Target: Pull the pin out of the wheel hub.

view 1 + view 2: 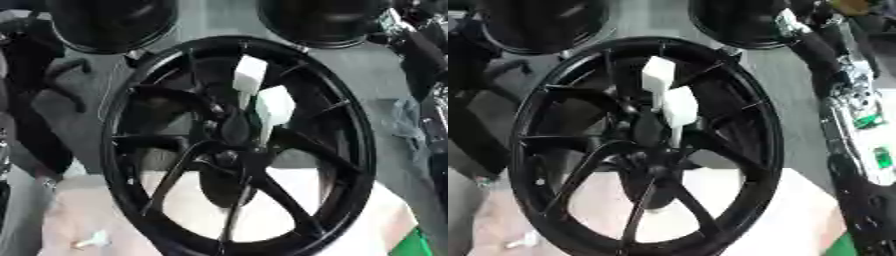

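Note:
A black spoked wheel (131, 165) stands tilted on a white surface, filling most of both views. At its middle is the dark hub (234, 127). Two white block-shaped pieces sit just above the hub: an upper one (250, 73) and a lower one (275, 106). The lower piece has a thin white stem running down toward the hub, and looks like the pin's head. My right arm (837, 80), black with silver parts, runs down the right edge beside the wheel's rim. Neither of my hands shows in either view.
Two round black objects (114, 25) (324, 20) lie behind the wheel at the top. The white surface (289, 200) shows through the lower spokes. A green thing (411, 245) sits at the lower right. A small white scrap (92, 241) lies at the lower left.

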You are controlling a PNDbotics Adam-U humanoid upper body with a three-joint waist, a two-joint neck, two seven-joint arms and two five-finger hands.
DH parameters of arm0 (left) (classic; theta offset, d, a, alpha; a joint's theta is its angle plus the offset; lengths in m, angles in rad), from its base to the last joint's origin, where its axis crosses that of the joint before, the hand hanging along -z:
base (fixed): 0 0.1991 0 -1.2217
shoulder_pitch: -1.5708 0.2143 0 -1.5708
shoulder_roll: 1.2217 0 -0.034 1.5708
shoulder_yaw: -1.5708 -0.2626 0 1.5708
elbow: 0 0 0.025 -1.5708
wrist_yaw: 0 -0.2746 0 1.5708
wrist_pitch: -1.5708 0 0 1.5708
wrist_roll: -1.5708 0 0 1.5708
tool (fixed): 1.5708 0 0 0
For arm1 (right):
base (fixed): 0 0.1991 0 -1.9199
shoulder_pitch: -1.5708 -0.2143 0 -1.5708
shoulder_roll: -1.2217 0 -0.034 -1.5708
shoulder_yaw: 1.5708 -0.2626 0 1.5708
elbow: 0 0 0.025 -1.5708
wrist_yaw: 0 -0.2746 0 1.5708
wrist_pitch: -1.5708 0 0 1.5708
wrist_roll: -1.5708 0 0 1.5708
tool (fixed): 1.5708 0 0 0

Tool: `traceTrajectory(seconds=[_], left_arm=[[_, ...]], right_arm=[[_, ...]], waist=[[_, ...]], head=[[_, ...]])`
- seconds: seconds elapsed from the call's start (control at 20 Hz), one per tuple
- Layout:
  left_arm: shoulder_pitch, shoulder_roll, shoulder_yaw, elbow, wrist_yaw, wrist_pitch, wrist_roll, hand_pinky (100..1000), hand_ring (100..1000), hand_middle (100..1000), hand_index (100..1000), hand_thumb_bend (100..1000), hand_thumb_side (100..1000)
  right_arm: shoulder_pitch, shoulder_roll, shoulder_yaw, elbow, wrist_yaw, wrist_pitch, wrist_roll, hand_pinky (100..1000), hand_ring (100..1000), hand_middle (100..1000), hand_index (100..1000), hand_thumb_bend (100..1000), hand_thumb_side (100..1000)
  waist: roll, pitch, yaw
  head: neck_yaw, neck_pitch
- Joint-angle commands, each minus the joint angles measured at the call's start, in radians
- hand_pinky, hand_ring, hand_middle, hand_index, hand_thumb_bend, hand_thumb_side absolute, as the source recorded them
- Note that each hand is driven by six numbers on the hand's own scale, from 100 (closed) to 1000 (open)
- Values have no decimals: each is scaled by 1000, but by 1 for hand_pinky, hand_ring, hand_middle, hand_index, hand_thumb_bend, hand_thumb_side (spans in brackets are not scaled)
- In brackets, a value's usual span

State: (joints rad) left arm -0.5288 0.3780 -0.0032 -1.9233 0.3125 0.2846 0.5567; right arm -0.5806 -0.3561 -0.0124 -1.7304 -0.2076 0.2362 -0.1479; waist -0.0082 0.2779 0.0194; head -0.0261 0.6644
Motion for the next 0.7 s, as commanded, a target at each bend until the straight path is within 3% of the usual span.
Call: traceTrajectory(seconds=[0.05,0.7], left_arm=[[-12,23,0,-20,-10,4,-2,685,725,653,663,418,548],[-12,12,-15,-23,-6,14,-21,685,727,654,663,416,553]], right_arm=[[-16,-14,-7,-26,-3,1,1,747,659,704,739,255,382],[-24,-18,9,-36,-13,3,19,751,674,719,754,285,379]], waist=[[2,-20,-2],[-1,-26,7]], head=[[4,-17],[-8,-14]])
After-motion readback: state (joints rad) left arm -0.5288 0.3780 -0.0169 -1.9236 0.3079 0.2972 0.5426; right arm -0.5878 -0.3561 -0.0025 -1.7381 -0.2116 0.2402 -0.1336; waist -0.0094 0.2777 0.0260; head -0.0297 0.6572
